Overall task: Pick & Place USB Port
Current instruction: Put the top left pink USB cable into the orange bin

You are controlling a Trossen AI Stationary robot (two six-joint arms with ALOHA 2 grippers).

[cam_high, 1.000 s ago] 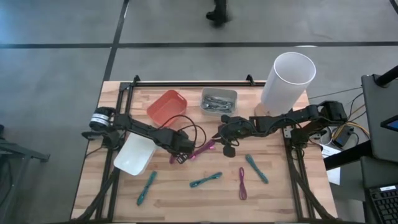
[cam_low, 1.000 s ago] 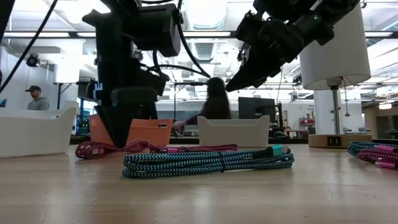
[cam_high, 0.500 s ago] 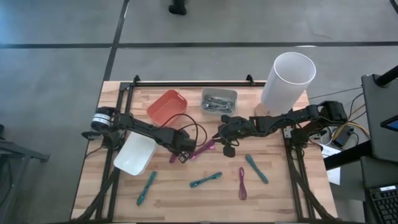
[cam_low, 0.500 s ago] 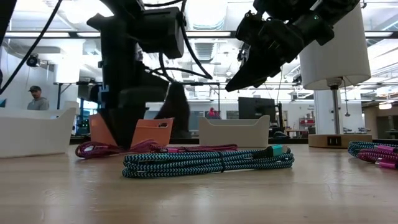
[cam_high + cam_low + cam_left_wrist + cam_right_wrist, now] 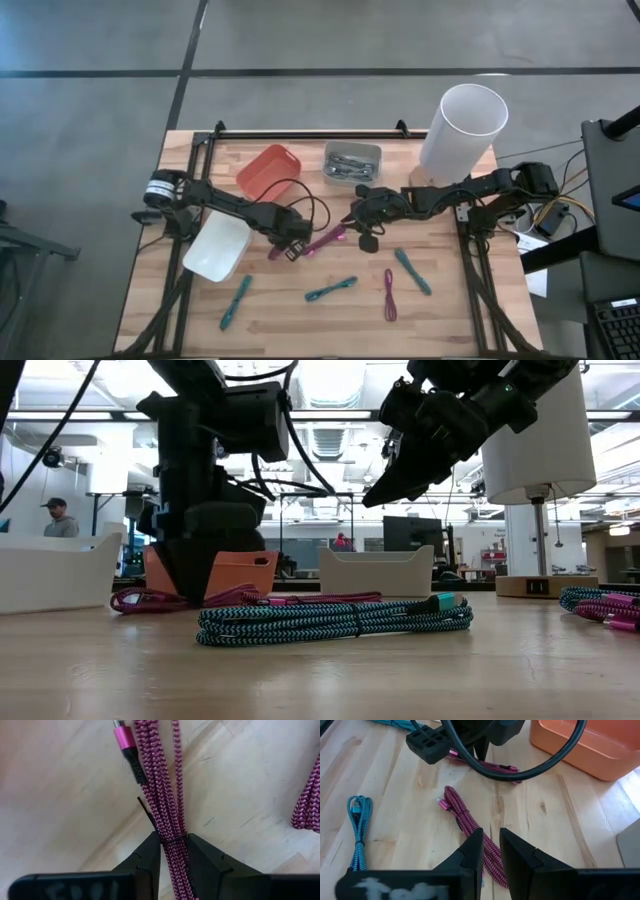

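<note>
A pink braided USB cable bundle (image 5: 167,795), bound by a thin black tie, lies flat on the wooden table; in the low view, the cable (image 5: 150,600) is at the foot of the left arm. My left gripper (image 5: 173,852) is down at the table (image 5: 287,247), shut on this bundle. A second pink bundle (image 5: 328,240) lies just to its right. My right gripper (image 5: 362,240) hovers above the table beside that second bundle (image 5: 465,817), fingers a narrow gap apart, touching nothing. My left gripper pinches the pink bundle between its two fingers at the black tie around its strands (image 5: 172,839). It comes from above, pointing down, with the fingers across the bundle. The bundle still lies on the table, its pink plug end (image 5: 125,740) stretching out ahead of the fingers.
Red bin (image 5: 268,170), grey bin of parts (image 5: 352,162) and tall white cylinder (image 5: 462,120) stand along the far side; a white bin (image 5: 217,250) sits at the left. Teal bundles (image 5: 235,300), (image 5: 332,290), (image 5: 412,270) and a pink one (image 5: 389,295) lie nearer.
My left gripper has lowered slightly toward the table, and the pink bundle's free end has slid a little leftward. A person has walked past in the room behind.
</note>
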